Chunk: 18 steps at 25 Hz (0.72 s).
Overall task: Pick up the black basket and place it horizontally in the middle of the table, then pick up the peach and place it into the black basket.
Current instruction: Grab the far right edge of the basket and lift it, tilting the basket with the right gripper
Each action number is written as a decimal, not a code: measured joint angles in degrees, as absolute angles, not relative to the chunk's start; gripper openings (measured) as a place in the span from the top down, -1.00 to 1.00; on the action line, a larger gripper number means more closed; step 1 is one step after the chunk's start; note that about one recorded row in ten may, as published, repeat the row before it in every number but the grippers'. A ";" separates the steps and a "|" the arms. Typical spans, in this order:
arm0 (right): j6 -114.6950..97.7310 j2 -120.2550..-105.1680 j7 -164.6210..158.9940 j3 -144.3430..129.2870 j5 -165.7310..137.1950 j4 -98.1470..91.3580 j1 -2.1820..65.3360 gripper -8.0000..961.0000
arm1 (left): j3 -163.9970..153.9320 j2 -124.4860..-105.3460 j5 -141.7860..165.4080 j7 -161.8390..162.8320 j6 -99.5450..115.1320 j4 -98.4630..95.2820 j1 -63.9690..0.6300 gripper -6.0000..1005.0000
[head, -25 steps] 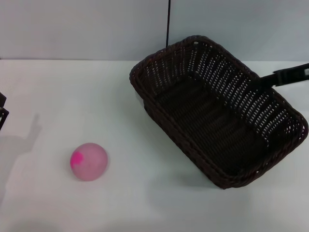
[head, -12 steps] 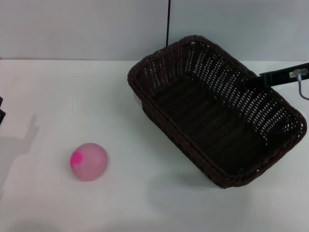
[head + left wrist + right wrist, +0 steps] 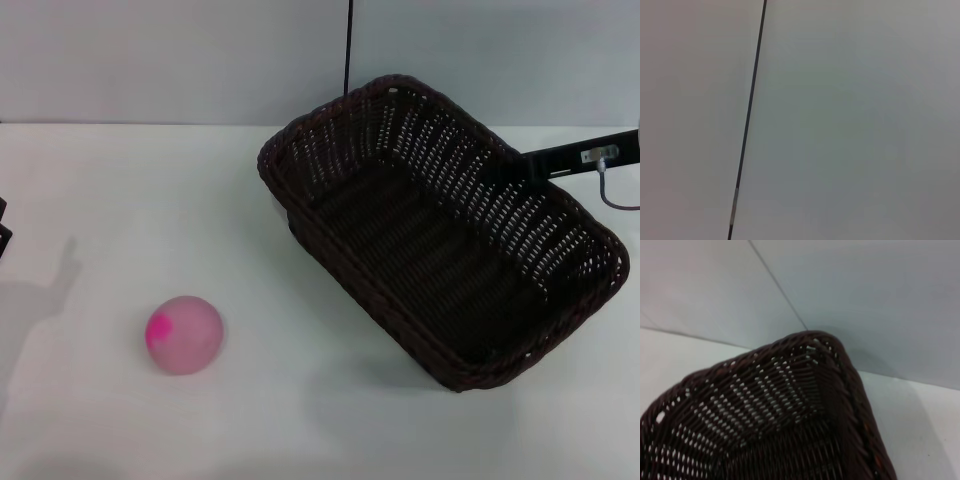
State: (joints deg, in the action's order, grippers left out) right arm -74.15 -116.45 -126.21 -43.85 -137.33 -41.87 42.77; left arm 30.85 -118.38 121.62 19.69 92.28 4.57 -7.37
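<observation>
The black basket (image 3: pixel 440 235) is seen on the right half of the table (image 3: pixel 300 420) in the head view, set diagonally with one short end toward 11 o'clock and the other toward 5 o'clock. Its long rim on the 2 o'clock side is met by the right gripper (image 3: pixel 515 165), a dark bar reaching in from the 3 o'clock edge; a small pale tag (image 3: pixel 600 154) is fixed to the bar, but nothing on it can be read. The fingers are lost against the dark weave, so whether they are parted or clamped on the rim cannot be told. A thin grey cable loop (image 3: pixel 615 195) hangs from the bar and is cut off by the frame edge.

In the right wrist view only one braided corner of the black basket (image 3: pixel 805 390) is shown; the rest is cropped.

The peach (image 3: pixel 184 334) is seen well apart from the basket, at about 8 o'clock from it, with its magenta blotch turned toward 9 o'clock.

The left gripper (image 3: pixel 4 232) is barely visible as a dark sliver at the 9 o'clock edge, its fingers out of sight. The left wrist view shows a plain wall (image 3: pixel 855 120) with a dark vertical seam (image 3: pixel 747 125). No writing is legible anywhere.
</observation>
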 joint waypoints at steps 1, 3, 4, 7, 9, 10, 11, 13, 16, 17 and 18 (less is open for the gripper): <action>-74.42 -116.45 -126.16 -44.42 -137.35 -42.41 42.64 0.27 | 30.85 -118.38 121.62 19.69 92.29 4.57 -7.32 -0.44; -75.48 -116.46 -126.12 -46.18 -137.46 -44.30 42.17 0.42 | 30.85 -118.37 121.62 19.69 92.33 4.57 -7.27 -0.44; -76.12 -116.51 -126.07 -47.45 -137.50 -45.62 41.79 0.50 | 30.85 -118.36 121.63 19.69 92.36 4.57 -7.26 -0.44; -78.34 -116.86 -125.34 -52.17 -137.58 -51.77 39.95 0.64 | 30.85 -118.34 121.64 19.69 92.40 4.57 -7.19 -0.43; -80.33 -117.00 -123.78 -54.54 -137.57 -55.40 39.09 0.64 | 30.85 -118.33 121.64 19.69 92.43 4.57 -7.09 -0.43; -81.66 -117.01 -122.40 -55.17 -137.49 -56.86 38.91 0.64 | 30.83 -118.32 121.65 19.69 92.46 4.57 -7.00 -0.43; -83.40 -117.01 -120.69 -55.63 -137.47 -58.23 38.88 0.64 | 30.79 -118.32 121.65 19.69 92.52 4.57 -6.89 -0.43; -86.10 -116.83 -117.98 -55.67 -137.47 -59.67 39.03 0.64 | 30.77 -118.32 121.64 19.69 92.58 4.56 -6.80 -0.42; -88.68 -116.04 -113.95 -55.63 -137.61 -61.43 39.24 0.64 | 30.81 -118.38 121.64 19.69 92.84 4.57 -6.55 -0.42; -89.20 -115.65 -112.74 -55.55 -137.61 -61.92 39.27 0.64 | 30.69 -118.43 121.70 19.63 93.71 4.57 -6.16 -0.42; -89.71 -115.16 -111.23 -55.41 -137.60 -62.34 39.35 0.65 | 30.54 -118.43 121.80 19.52 93.92 4.57 -6.08 -0.42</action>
